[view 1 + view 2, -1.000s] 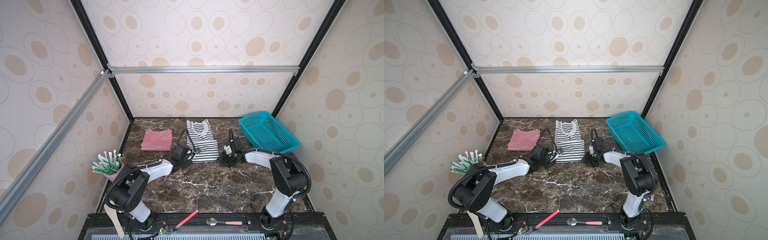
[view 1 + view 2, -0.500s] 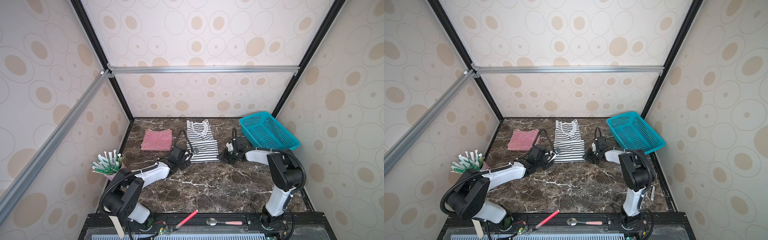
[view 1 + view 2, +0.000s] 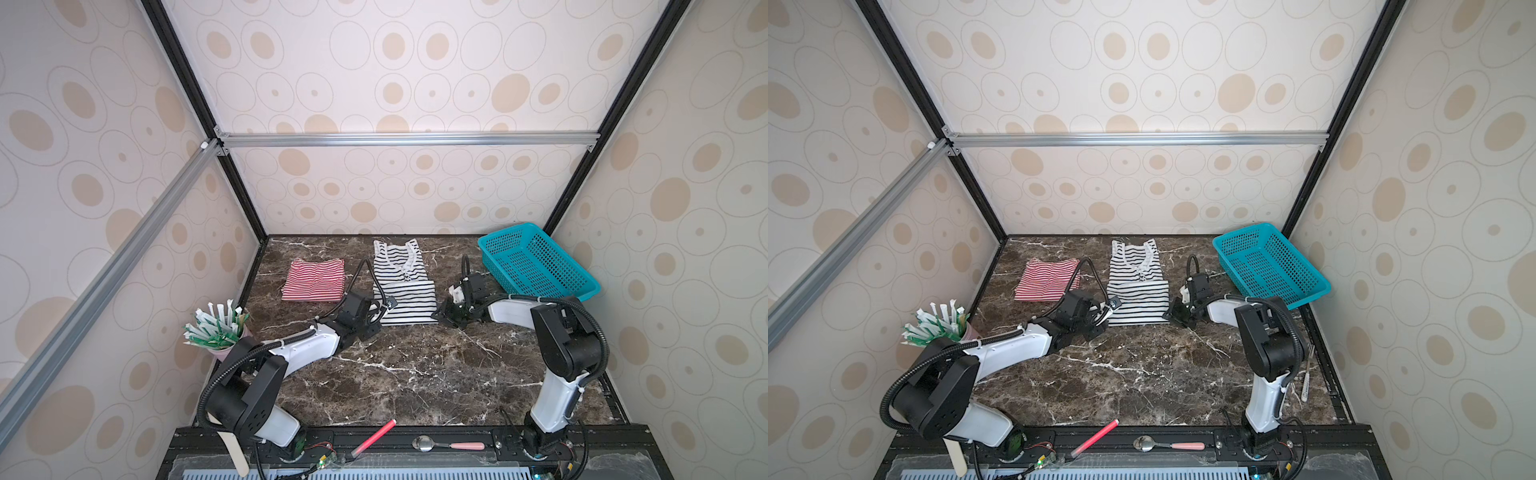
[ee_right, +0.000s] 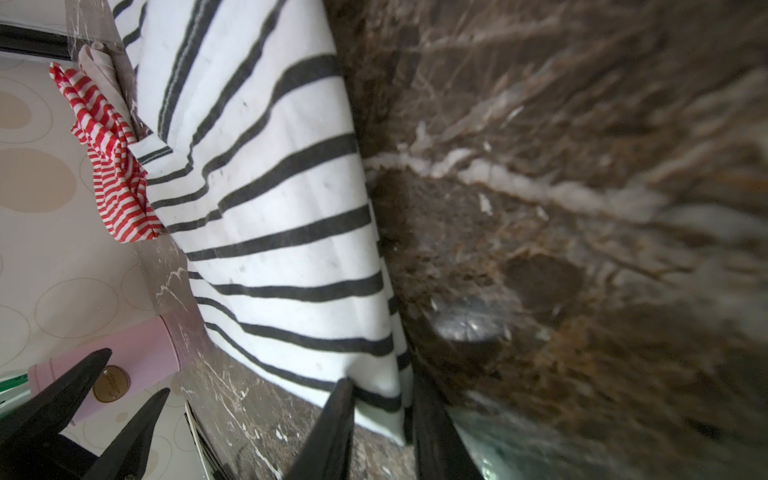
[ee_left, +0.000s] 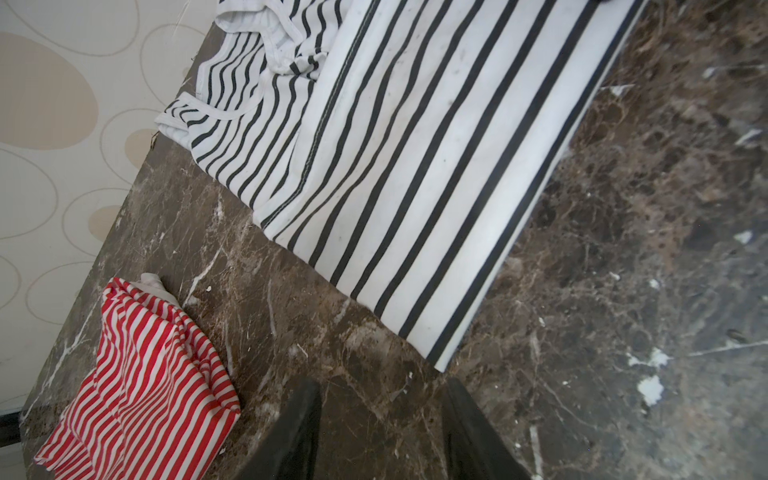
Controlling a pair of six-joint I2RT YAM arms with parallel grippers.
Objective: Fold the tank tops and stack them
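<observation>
A soft black-and-white striped cloth tank top (image 3: 401,291) lies flat on the tabletop (image 3: 415,374), hem folded up over its body, apart from a folded, rumpled red-and-white striped cloth tank top (image 3: 313,280) on its left.

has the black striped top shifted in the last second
No. The black striped top keeps the same gap to the basket, straps still near the table's back edge.

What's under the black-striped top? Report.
The black-striped top lies on the marble table, lower part folded over its own middle. Anything beneath is covered.
</observation>
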